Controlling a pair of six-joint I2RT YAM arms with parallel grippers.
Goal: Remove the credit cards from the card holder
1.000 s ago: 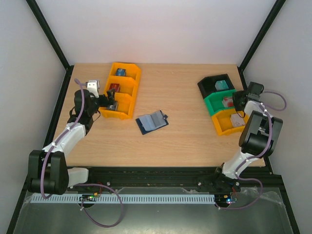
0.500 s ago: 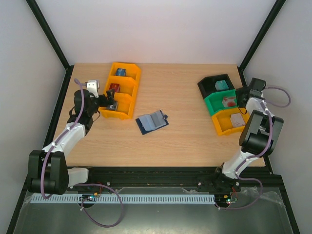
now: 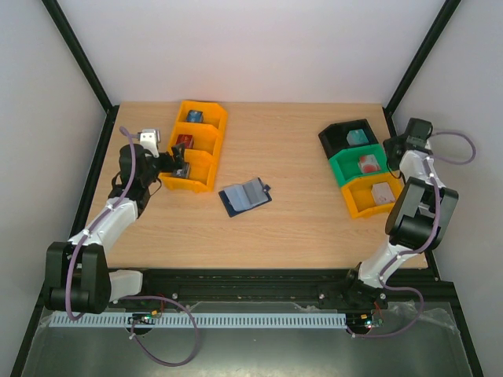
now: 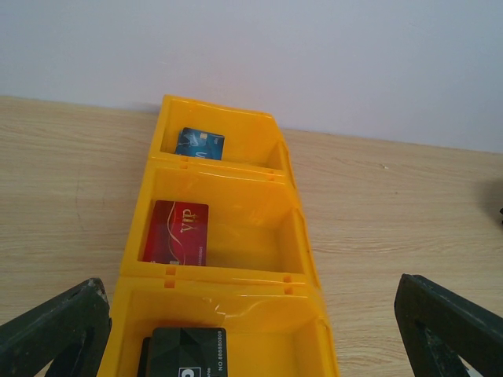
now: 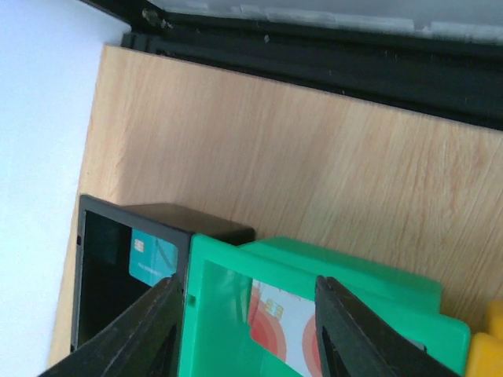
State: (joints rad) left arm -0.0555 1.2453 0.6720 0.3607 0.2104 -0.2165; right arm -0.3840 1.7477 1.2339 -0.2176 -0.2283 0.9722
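Observation:
The navy card holder [image 3: 245, 195] lies open on the table's middle, lighter blue inside, with no gripper near it. My left gripper [image 3: 179, 166] is open and empty over the near compartment of the yellow three-compartment bin [image 3: 211, 141]. In the left wrist view my gripper [image 4: 251, 345] straddles that bin [image 4: 306, 259]; it holds a blue card [image 4: 200, 144], a red VIP card [image 4: 179, 233] and a black card [image 4: 185, 353]. My right gripper [image 3: 391, 148] is open and empty by the green bin [image 3: 342, 166]. In the right wrist view it [image 5: 247, 334] stands over that bin.
At the right a black bin [image 5: 102, 275] holds a teal card [image 5: 152, 257], a green bin [image 5: 220, 314] holds a white and red card [image 5: 279, 322], and a yellow bin [image 3: 357, 201] holds a pale card [image 3: 383, 192]. Black frame posts stand at the table's corners.
My right arm has drawn back toward the far right edge, away from the yellow bin and up beside the green one. The left arm and the card holder have not moved.

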